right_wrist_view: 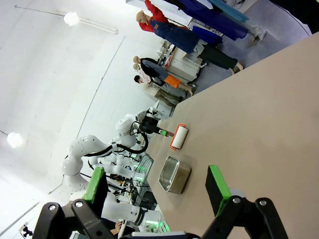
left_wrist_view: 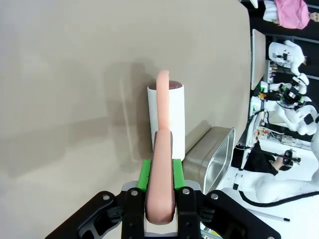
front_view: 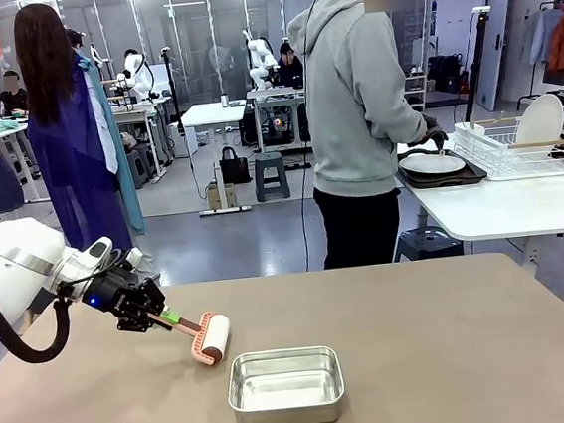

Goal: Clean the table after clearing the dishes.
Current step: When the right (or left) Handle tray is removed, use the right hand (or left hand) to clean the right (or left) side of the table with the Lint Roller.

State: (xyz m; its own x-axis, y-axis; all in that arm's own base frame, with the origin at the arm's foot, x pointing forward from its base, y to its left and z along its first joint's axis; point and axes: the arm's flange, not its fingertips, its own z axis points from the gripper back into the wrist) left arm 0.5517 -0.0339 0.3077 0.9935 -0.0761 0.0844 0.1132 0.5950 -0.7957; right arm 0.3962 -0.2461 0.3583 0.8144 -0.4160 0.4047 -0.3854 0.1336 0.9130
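Observation:
My left gripper [front_view: 168, 318] is shut on the pink handle of a lint roller [front_view: 212, 338]. Its white roll lies low over the left part of the brown table [front_view: 454, 335]; I cannot tell whether it touches. In the left wrist view the gripper [left_wrist_view: 160, 185] clamps the handle, and the roller [left_wrist_view: 166, 119] points away over the table [left_wrist_view: 60, 74]. My right gripper [right_wrist_view: 156, 174] is open and holds nothing, high above the table [right_wrist_view: 269, 109]. One of the dishes, a white plate on a dark tray [front_view: 432, 165], sits on the white side table by the person's hand [front_view: 433, 139].
A steel pan [front_view: 285, 386] stands near the table's front middle, just right of the roller; it is also in the left wrist view [left_wrist_view: 212, 159]. A person in a grey hoodie [front_view: 352, 105] faces the white table [front_view: 502, 210]. A dish rack [front_view: 516, 149] holds an upright plate.

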